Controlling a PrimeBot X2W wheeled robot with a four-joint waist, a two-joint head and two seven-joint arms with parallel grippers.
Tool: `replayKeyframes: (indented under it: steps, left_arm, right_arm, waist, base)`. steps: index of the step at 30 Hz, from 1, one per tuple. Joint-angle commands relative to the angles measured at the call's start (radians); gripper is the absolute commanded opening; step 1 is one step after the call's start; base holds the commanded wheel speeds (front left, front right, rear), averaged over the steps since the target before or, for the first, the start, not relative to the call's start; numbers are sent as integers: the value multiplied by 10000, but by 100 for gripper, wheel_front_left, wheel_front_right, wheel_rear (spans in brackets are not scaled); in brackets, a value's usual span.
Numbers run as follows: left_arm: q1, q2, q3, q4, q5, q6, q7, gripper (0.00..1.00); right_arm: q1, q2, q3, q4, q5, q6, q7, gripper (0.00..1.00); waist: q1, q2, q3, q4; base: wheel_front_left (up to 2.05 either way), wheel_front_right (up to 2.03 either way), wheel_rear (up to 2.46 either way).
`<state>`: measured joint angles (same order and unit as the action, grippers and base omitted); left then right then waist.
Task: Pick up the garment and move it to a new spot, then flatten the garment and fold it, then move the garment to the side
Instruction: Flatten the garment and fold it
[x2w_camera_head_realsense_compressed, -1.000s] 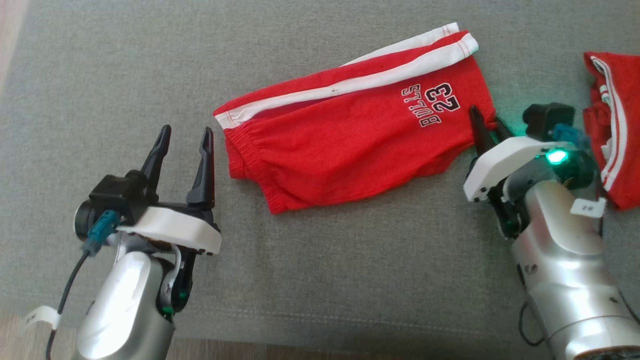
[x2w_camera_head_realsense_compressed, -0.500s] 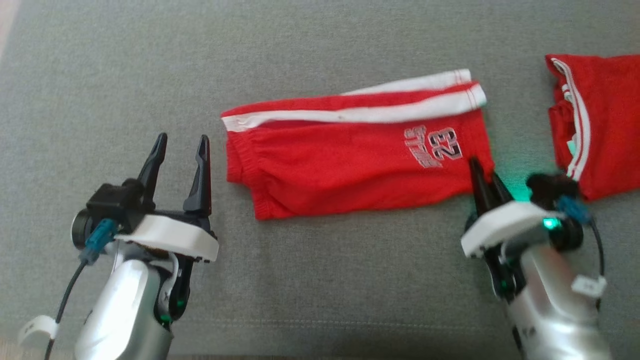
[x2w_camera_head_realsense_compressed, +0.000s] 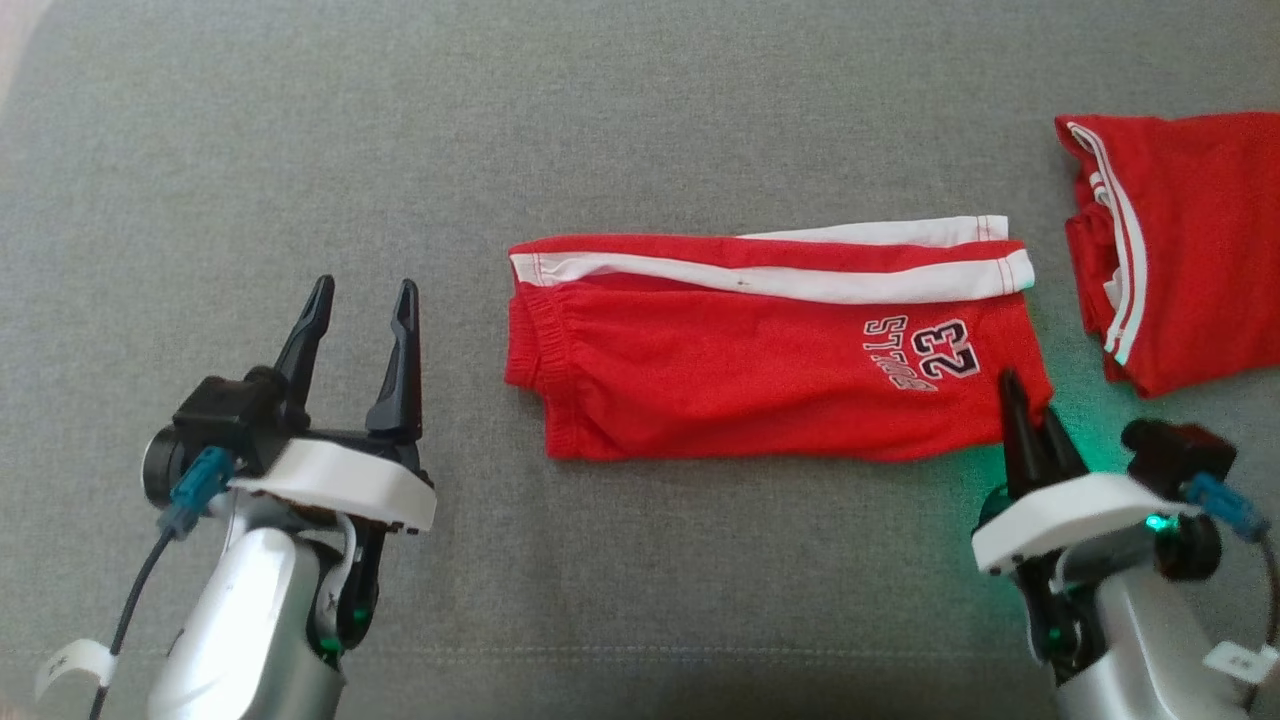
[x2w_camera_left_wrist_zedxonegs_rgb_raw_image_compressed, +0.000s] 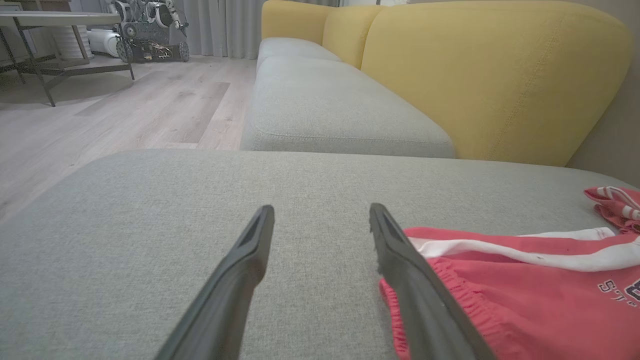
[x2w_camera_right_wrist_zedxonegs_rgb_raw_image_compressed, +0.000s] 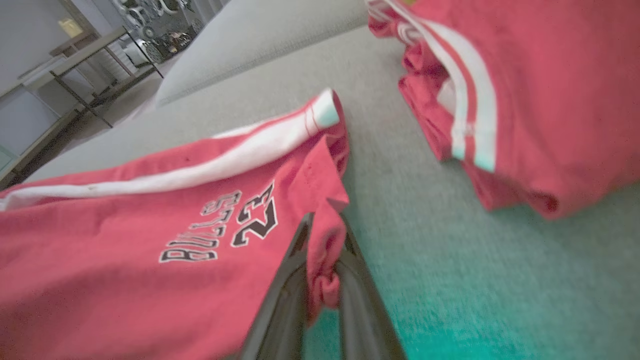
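Note:
The garment (x2w_camera_head_realsense_compressed: 760, 370) is a pair of red shorts with white side stripes and a "BULLS 23" print, lying folded flat across the grey cushion (x2w_camera_head_realsense_compressed: 640, 130). My right gripper (x2w_camera_head_realsense_compressed: 1028, 405) is shut on its lower right hem corner. In the right wrist view the red cloth (x2w_camera_right_wrist_zedxonegs_rgb_raw_image_compressed: 150, 225) is bunched between the right gripper's (x2w_camera_right_wrist_zedxonegs_rgb_raw_image_compressed: 325, 225) dark fingers. My left gripper (x2w_camera_head_realsense_compressed: 363, 290) stands open over bare cushion, a short way left of the waistband. The left wrist view shows the left gripper (x2w_camera_left_wrist_zedxonegs_rgb_raw_image_compressed: 322, 210) with nothing between its fingers and the shorts (x2w_camera_left_wrist_zedxonegs_rgb_raw_image_compressed: 525, 300) just to the right.
A second red garment (x2w_camera_head_realsense_compressed: 1190, 240) with white stripes lies bunched at the far right, close to the shorts' end. A yellow sofa back (x2w_camera_left_wrist_zedxonegs_rgb_raw_image_compressed: 490, 75) rises behind the cushions. Wooden floor (x2w_camera_left_wrist_zedxonegs_rgb_raw_image_compressed: 125, 115) and a table (x2w_camera_left_wrist_zedxonegs_rgb_raw_image_compressed: 60, 20) lie beyond the cushion's left side.
My right gripper's jaws have closed on the shorts' hem corner. The head view has shifted, so the shorts now run level across it. The left gripper stays open.

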<state>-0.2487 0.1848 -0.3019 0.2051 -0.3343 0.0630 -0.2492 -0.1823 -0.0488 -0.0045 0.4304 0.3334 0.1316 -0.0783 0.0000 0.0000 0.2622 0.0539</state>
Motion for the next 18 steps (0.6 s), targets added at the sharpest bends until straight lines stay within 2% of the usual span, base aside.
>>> replayKeyframes:
  steps: [1, 5, 10, 14, 18]
  left_arm:
    - [-162, 248, 375, -325, 8, 53, -71, 100]
    - [-142, 223, 301, -310, -24, 42, -63, 100]
    - [-135, 125, 182, -238, -89, 5, -66, 100]
    - [-165, -24, 57, -161, -121, -30, -76, 100]
    - [-215, -211, -74, -55, -161, -93, -91, 100]
  right_arm:
    - [-90, -15, 234, -714, -106, -9, 106, 0]
    - [-408, -15, 690, -1942, -398, -9, 681, 0]
    - [-1332, -15, 2152, -2962, -645, -9, 1596, 0]
    - [-1944, -15, 3494, -2952, -291, -9, 1942, 0]
    - [-2223, -15, 4870, -2178, 591, -9, 1876, 0]
  waist:
    - [0, 0, -65, 26]
    - [0, 0, -247, 107]
    - [0, 0, -434, 385]
    - [0, 0, -549, 792]
    - [0, 0, -543, 1266]
  base:
    - [0, 0, 0]
    - [0, 0, 0]
    - [0, 0, 0]
    - [0, 0, 0]
    - [0, 0, 0]
